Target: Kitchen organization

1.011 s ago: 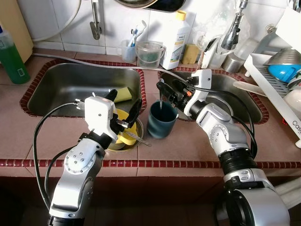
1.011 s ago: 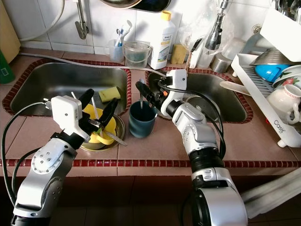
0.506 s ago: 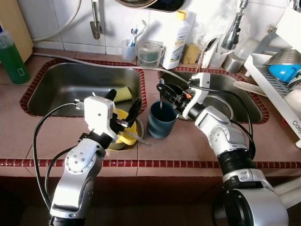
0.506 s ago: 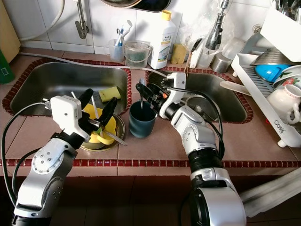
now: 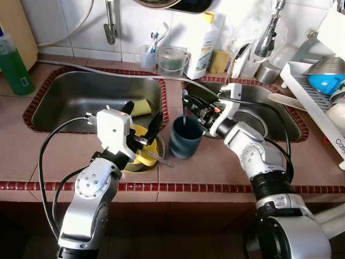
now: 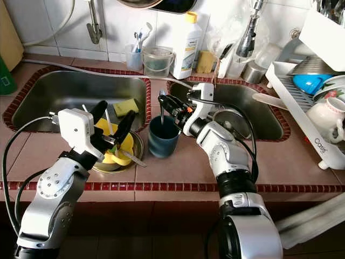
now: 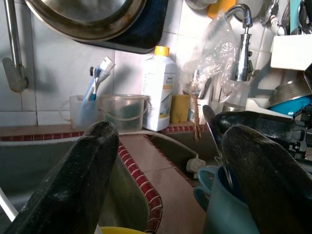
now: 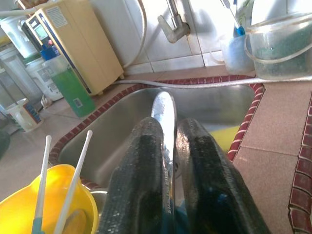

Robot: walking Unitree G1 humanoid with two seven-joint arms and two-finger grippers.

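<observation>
A dark blue cup (image 5: 186,143) stands on the tiled counter between the two sinks. My right gripper (image 5: 190,104) hangs just over its rim, shut on a silver utensil (image 8: 164,112) whose lower end dips into the cup. To the cup's left, a yellow bowl (image 5: 146,147) with white sticks and cutlery sits inside a metal bowl (image 5: 136,167). My left gripper (image 5: 142,116) is open right above that bowl, its fingers (image 7: 73,185) wide apart with nothing between them.
A yellow sponge (image 5: 141,108) lies in the left sink (image 5: 64,102). Along the back stand a toothbrush cup (image 5: 146,54), a clear jug (image 5: 171,60) and a white bottle (image 5: 202,46). A green bottle (image 5: 13,65) is far left, a dish rack (image 5: 318,94) far right.
My right gripper has edged slightly to the right over the cup, still holding the utensil. The left arm has stayed put.
</observation>
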